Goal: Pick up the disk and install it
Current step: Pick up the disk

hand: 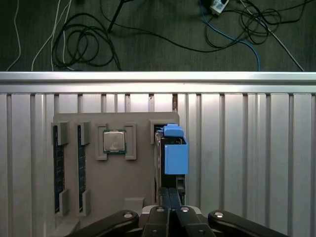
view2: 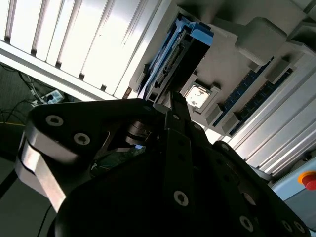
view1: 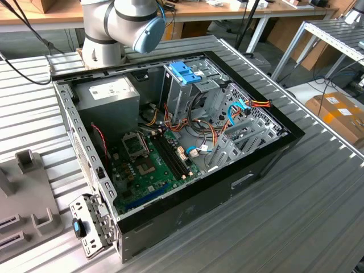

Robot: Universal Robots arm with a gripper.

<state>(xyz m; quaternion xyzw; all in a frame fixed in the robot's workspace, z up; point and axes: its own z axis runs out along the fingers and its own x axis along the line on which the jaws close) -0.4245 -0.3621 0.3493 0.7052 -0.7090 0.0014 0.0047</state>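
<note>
In the first wrist view the disk (hand: 174, 154) stood on edge in a slot of a grey holder tray (hand: 140, 185), its light-blue side rail facing the camera; the tray lay on a ribbed aluminium surface (hand: 247, 148). The gripper (hand: 170, 191) sat at the near end of the disk; its jaws lay together, with only a thin seam between the two dark bars; whether they touched the disk could not be told. On the same tray a processor chip (hand: 114, 141) rested in a square recess beside the disk's slot, and two memory modules (hand: 59, 168) stood in long slots further along, well apart from the disk. Beyond the edge of the surface, loose cables (hand: 89, 39) lay coiled on a dark floor.

In the second wrist view the disk (view2: 174, 58) rose just past the tip of the gripper (view2: 174, 104).

In the exterior view an open computer case (view1: 250, 170) lay on the surface, with a green motherboard (view1: 145, 162), a grey power-supply box (view1: 108, 94) and a blue latch piece (view1: 185, 73) on top of the metal drive cage; the arm's base (view1: 108, 28) stood behind the case.
</note>
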